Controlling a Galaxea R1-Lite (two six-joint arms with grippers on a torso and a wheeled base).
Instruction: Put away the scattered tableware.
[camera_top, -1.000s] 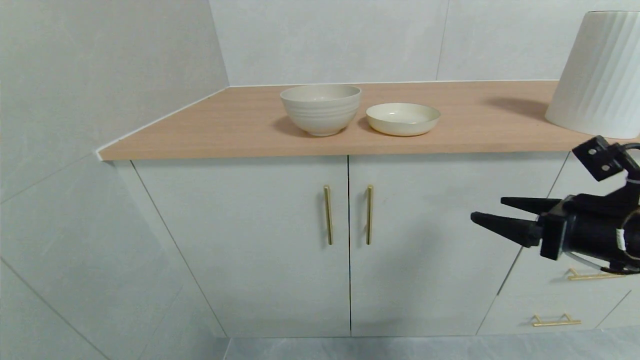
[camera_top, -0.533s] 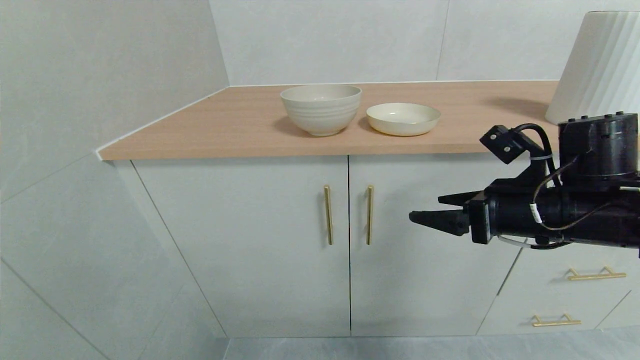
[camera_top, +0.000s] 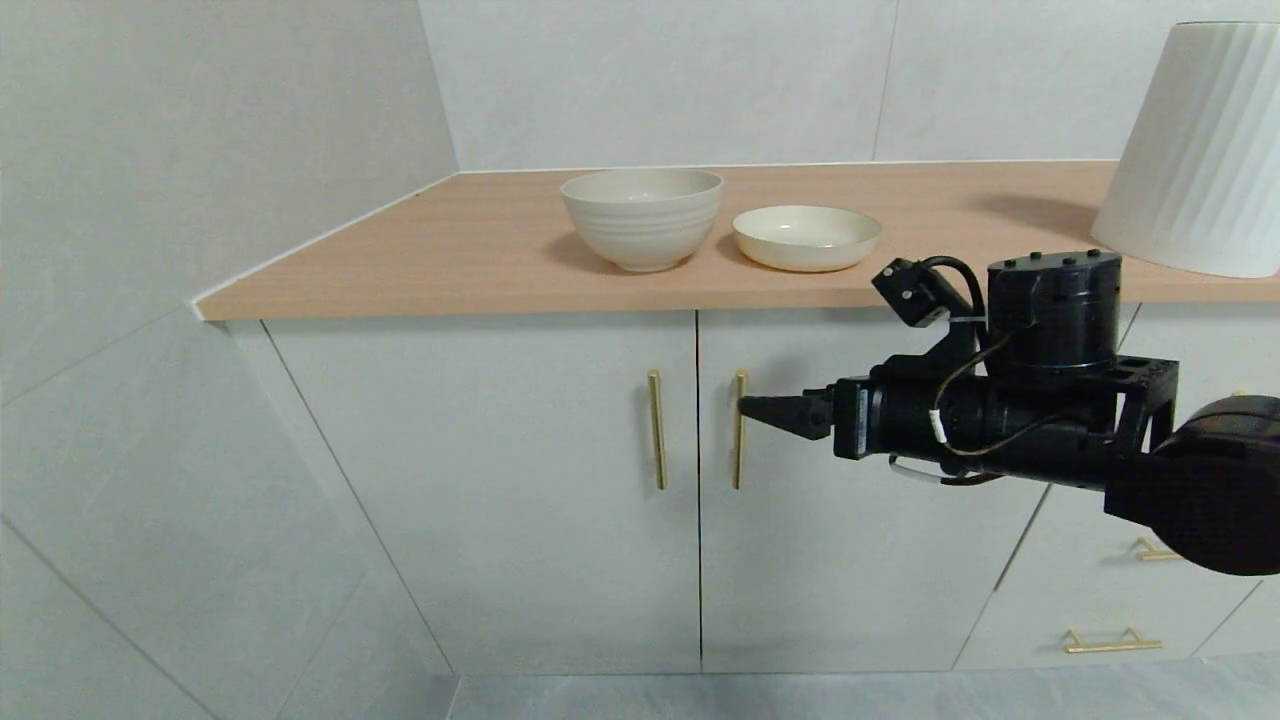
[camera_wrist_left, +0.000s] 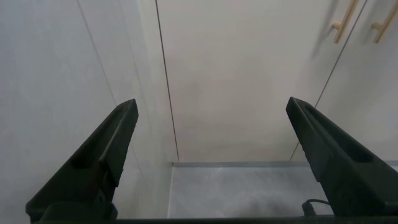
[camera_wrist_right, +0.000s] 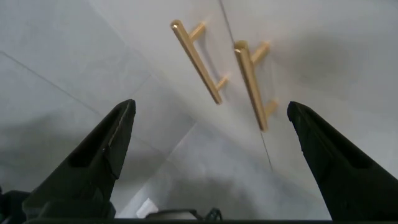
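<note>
A ribbed beige bowl (camera_top: 641, 217) and a shallow cream plate (camera_top: 806, 237) stand side by side on the wooden countertop (camera_top: 450, 260). Below it are two closed cabinet doors with upright gold handles (camera_top: 656, 430) (camera_top: 739, 430). My right gripper (camera_top: 762, 409) is level with the handles, its tip right at the right door's handle. In the right wrist view this gripper (camera_wrist_right: 211, 107) is open, with both handles (camera_wrist_right: 198, 59) (camera_wrist_right: 252, 84) between and beyond its fingers. My left gripper (camera_wrist_left: 211, 106) hangs open and holds nothing, low before the cabinet front.
A white ribbed lampshade (camera_top: 1200, 150) stands at the countertop's right end. Drawers with gold handles (camera_top: 1112, 640) lie to the right of the doors. A tiled wall closes off the left side. Grey floor (camera_wrist_left: 236, 193) lies beneath.
My right arm has swung left across the cabinet front, from near the drawers to the right door's handle. The bowl and plate have not moved.
</note>
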